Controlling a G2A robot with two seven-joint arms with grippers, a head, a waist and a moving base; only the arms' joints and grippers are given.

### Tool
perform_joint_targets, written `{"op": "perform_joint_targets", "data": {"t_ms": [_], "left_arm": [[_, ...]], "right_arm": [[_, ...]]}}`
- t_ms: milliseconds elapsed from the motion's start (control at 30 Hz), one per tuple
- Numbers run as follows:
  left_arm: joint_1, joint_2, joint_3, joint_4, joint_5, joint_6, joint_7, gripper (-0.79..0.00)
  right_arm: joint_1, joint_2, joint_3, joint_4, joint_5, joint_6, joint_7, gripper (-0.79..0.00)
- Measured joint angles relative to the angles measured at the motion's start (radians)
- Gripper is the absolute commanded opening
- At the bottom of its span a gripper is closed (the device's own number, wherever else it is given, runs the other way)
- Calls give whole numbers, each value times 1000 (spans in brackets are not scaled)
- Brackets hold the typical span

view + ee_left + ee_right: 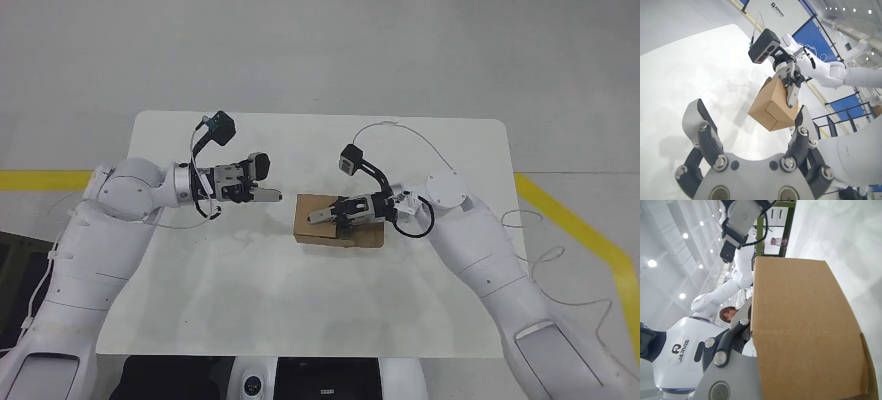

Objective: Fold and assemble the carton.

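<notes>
Okay, top view: brown cardboard carton (322,236) is held up above the white table (400,300) with the right gripper (318,214) laid across its upper side. The left gripper (268,192) hangs just beside the carton's near end, not touching it, and its jaws point at the box.

Left wrist view: left gripper (751,105) has its jaws spread wide with nothing between them. The carton (770,102) sits just ahead of the jaw tips, closed end facing them, flaps tucked in. One black pad (800,117) is almost level with the carton's corner. The right gripper (789,92) grips the carton from the far end. One grey finger (792,94) lies flat along the carton's side wall, the other is hidden behind the box.

Right wrist view: one wall of the carton (800,323) sits right between the right jaws, flat against the inner face of one finger (742,317). The jaws are clamped on it. The opposite finger is covered by the cardboard.
</notes>
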Motion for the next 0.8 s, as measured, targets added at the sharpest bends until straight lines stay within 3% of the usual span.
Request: {"op": "perform_joint_targets", "data": {"t_ms": [200, 400, 633, 800], "left_arm": [[8, -6, 16, 11, 247, -193, 206, 0], [40, -9, 41, -65, 613, -197, 471, 0], [33, 4, 128, -36, 1019, -197, 838, 0], [-4, 17, 203, 40, 1204, -197, 1042, 0]], "right_arm": [[82, -31, -57, 125, -66, -69, -45, -785], [131, -66, -106, 230, -80, -124, -69, -785], [174, -104, -147, 324, -63, -147, -62, -782], [190, -126, -163, 379, -50, -159, -53, -646]]}}
